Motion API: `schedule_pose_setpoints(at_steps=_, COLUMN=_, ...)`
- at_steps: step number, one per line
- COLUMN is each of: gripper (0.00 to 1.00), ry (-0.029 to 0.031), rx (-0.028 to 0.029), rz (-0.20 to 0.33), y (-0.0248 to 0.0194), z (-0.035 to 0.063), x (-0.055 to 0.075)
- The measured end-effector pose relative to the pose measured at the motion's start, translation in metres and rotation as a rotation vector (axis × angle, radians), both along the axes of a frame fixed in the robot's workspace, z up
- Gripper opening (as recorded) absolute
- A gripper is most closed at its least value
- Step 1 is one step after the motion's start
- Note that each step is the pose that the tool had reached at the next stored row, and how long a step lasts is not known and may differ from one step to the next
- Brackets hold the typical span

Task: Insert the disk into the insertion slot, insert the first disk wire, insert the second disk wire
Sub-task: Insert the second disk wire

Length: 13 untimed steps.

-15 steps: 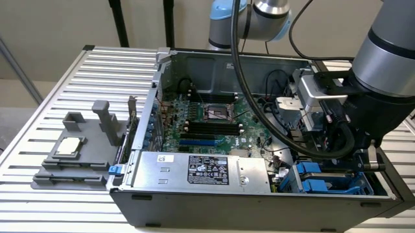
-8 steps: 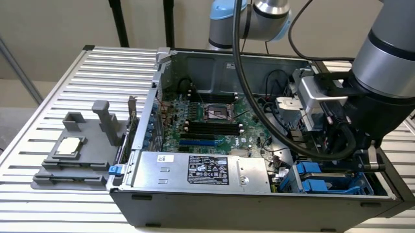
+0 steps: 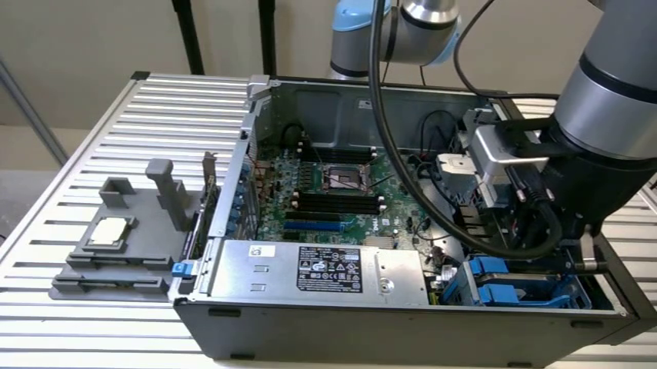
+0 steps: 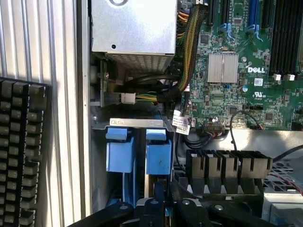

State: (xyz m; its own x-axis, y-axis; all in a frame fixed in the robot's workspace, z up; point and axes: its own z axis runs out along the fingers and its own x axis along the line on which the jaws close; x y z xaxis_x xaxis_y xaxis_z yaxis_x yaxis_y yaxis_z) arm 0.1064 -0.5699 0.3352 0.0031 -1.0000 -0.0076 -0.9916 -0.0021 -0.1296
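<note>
disk (image 4: 158, 156): blue carrier frame stands on edge in the drive cage, beside a second blue carrier (image 4: 119, 153); only its blue end, tab and a thin metal edge between the two blue parts are readable, the rest of the metal body is hidden below.
insertion slot (image 3: 508, 288): bay in the cage at the case's front corner, on the exterior view's right, blue fittings visible; judged occupied, since the carrier sits down between the cage walls.
gripper (image 4: 158, 208): directly over the disk's carrier, dark linkage parts on either side of it. jaws: cannot tell whether they clamp the frame or merely straddle it.
arm (image 3: 605, 123): reaches down into the open case (image 3: 411, 323) over that corner, probably to stay in line with the bay.
wires: loose cables (image 4: 189, 52) run past the power-supply box (image 3: 318, 269); none seen plugged into the disk.
desk (image 3: 123, 123): slatted metal, carries case and grey fixture (image 3: 123, 238).
</note>
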Motion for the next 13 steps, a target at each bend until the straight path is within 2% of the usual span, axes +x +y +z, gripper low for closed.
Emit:
schedule_pose_setpoints(at_steps=7, gripper=0.18, ry=-0.0003, rx=0.0015, rz=0.009, y=0.0, z=-0.0008, x=0.0)
schedule_pose_setpoints(at_steps=8, gripper=0.24, ry=-0.0003, rx=0.0017, rz=0.009, y=0.0, z=0.0005, x=0.0)
schedule_pose_setpoints(at_steps=13, gripper=0.24, ry=-0.0008, rx=0.0014, rz=0.01, y=-0.0013, z=0.01, x=-0.003)
